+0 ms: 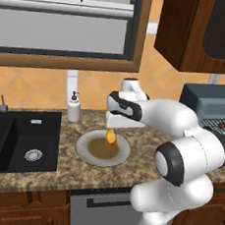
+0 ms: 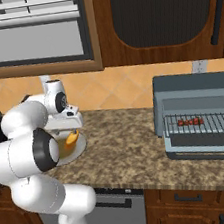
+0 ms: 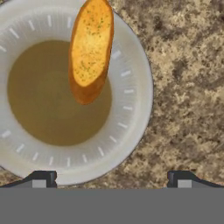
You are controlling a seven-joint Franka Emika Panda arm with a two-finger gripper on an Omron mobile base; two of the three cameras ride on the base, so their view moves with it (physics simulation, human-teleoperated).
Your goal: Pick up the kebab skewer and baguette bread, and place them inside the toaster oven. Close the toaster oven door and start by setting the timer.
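Gripper (image 3: 109, 177) hangs over plate (image 3: 135, 65) at centre of left base view, fingertips spread wide apart, gripping nothing. Baguette bread (image 3: 89, 48) sits upper centre in hand view, resting on plate's brown middle. Kebab skewer (image 2: 190, 121) lies on wire rack inside toaster oven (image 2: 191, 85), right side of right base view; toaster oven door (image 2: 204, 141) folded down open. Sink (image 1: 12, 142) at left edge.

The desk (image 3: 188, 87) looks like rough, speckled stone in brown and tan. The plate (image 3: 131, 109) is smooth and a bit shiny, pale grey with a brown middle. The baguette bread (image 3: 89, 48) has a golden, crusty, spotty skin. The toaster oven (image 2: 191, 85) looks like matt blue-grey metal with a thin wire rack (image 2: 206, 121). The cupboards (image 1: 192, 39) are dark, smooth wood.
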